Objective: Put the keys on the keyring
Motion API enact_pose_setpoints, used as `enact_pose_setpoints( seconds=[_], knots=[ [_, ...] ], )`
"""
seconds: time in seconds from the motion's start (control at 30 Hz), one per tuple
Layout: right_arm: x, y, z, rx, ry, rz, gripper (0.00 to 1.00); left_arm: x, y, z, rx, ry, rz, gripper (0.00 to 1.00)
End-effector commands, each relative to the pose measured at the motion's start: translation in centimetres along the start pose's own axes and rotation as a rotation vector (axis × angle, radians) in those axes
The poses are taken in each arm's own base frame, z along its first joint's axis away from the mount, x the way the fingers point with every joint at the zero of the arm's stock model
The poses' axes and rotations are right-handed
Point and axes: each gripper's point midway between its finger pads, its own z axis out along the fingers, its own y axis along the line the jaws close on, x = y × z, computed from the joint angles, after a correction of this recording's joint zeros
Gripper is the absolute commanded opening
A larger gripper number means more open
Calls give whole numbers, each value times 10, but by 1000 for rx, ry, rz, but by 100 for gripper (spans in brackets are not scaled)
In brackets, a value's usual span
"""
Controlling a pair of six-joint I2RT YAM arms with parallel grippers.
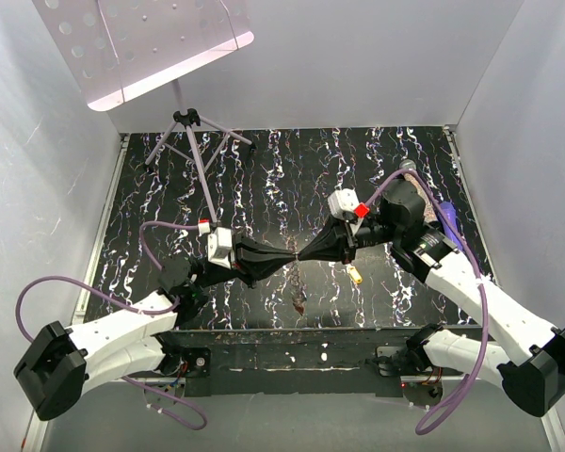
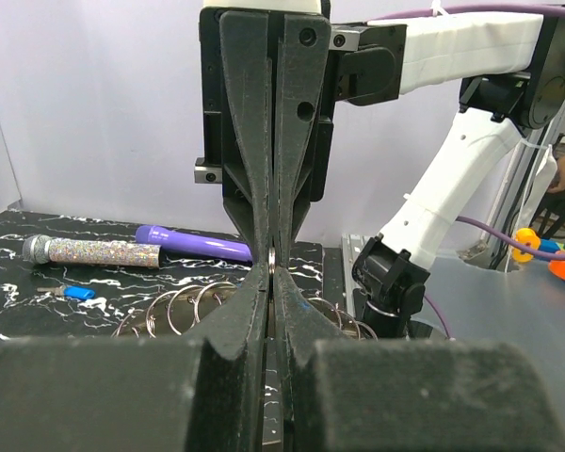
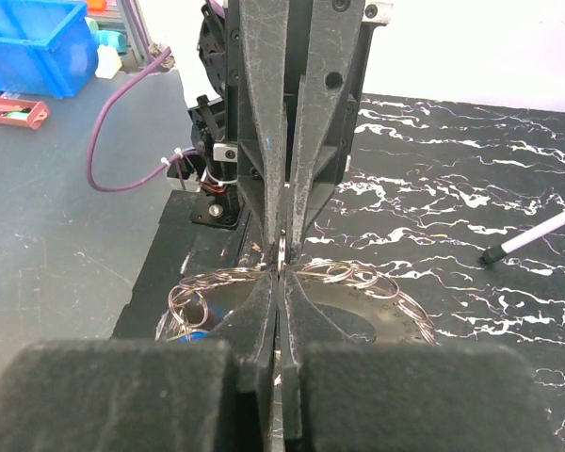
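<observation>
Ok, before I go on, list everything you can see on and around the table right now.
keyring: one, silver, pinched where both end effectors' tips meet
loose rings: several, silver, on the table below the tips
blue key: one, blue, on the table near the glitter tube
yellow key: one, yellow, on the table by the right arm
glitter tube: one, silvery, beside the marker
purple marker: one, purple, right side of the table
tripod stand: one, grey, far left corner
table: one, black, white-veined
blue bin: one, blue, off the table
left end effector: one, black, shut
right end effector: one, black, shut
</observation>
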Motion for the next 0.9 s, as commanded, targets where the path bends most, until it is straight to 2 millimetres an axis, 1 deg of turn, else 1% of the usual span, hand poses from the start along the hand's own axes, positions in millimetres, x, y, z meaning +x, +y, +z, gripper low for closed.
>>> enact_pose_setpoints(
  seconds=[0.0,0.07,0.1,0.13,0.17,0.23,0.3,0.33,0.4,0.47,0.73,0.87],
  knots=[
    [-9,2,-1,12,-10,-50,8,-9,-5,1,27,25,46,0],
    [-8,1,-2,29,-8,-47,31,-1,-7,-1,40,78,56,0],
    [-9,2,-4,32,-7,-55,39,-2,-9,-1,59,96,91,0],
    [-8,2,-5,31,0,-67,44,1,-10,-2,71,130,117,0],
    [-7,8,-6,12,9,-71,47,6,-11,-4,83,175,134,0],
    [-3,14,-10,-8,32,-134,49,8,-14,-8,124,236,204,0],
    [1,21,-14,-22,51,-163,50,8,-13,-10,140,287,258,0],
    [7,24,-16,-26,65,-162,50,9,-14,-12,154,308,271,0],
    [10,27,-19,-20,75,-179,51,8,-13,-11,176,346,303,0],
    [11,29,-21,-13,75,-197,51,8,-12,-10,196,372,317,0],
    [17,24,-27,70,90,-217,57,8,-12,1,241,383,301,0],
    [16,12,-31,161,90,-179,59,4,-14,6,248,341,275,0]
  ],
)
